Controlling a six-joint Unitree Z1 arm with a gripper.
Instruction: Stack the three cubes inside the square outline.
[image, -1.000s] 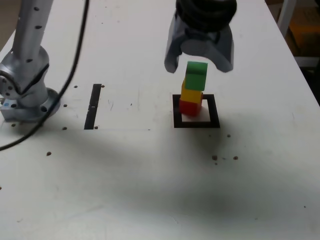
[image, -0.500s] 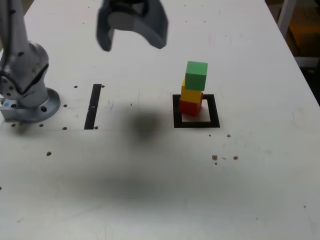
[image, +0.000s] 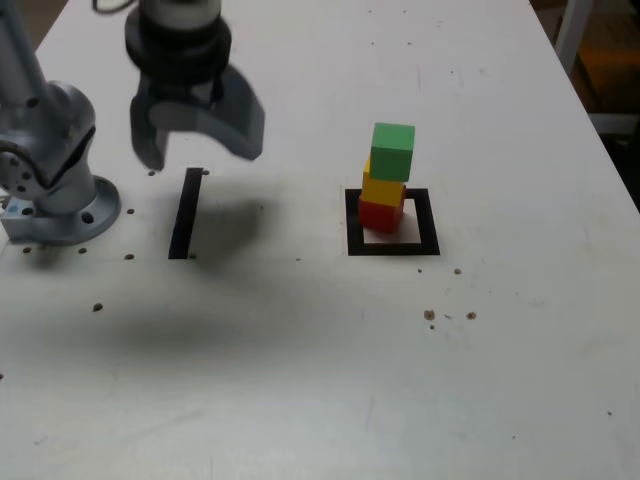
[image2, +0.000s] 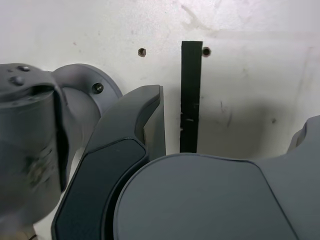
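The red cube (image: 381, 216) sits on the table (image: 300, 400) inside the square outline (image: 356, 247), toward the frame's far left corner in the exterior view, clear of the near edge of the tape. The yellow cube (image: 383, 190) rests on the red one, and the green cube (image: 392, 152) tops the pile. The three are not squared up with one another: the yellow cube's corner shows past the green one on the exterior view's left. The outline lies nearer to the table's right edge than the black strip (image: 186, 213) does, in that same view.

The gripper (image: 202, 160) is released, its jaws spread wide with nothing between them, and it hangs above the table near the strip, well apart from the stack. The wrist view shows the strip on the white surface between the jaws, with a small hole (image2: 206, 51) just beside one end. The arm's base (image: 68, 215) stands on the table toward its left edge in the exterior view, with the strip between it and the outline.
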